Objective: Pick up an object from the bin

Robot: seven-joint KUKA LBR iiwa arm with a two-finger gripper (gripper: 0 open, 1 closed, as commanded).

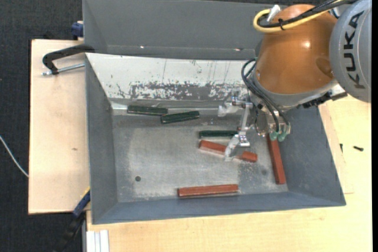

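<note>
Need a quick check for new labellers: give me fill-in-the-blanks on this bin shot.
1. The gripper hangs over a slanted red-brown flat bar, with a dark ____ flat bar just beyond it.
2. Another long red-brown flat bar lies along the grey metal bin's wall nearest the view's ____ edge.
3. The arm's rounded wrist cover is ____.
Missing words: green; bottom; orange.

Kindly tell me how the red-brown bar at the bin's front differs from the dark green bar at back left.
The red-brown bar looks longer than the dark green bar, and lies at the front of the bin, the dark green bar at its back. Both are slim sticks lying flat.
</note>
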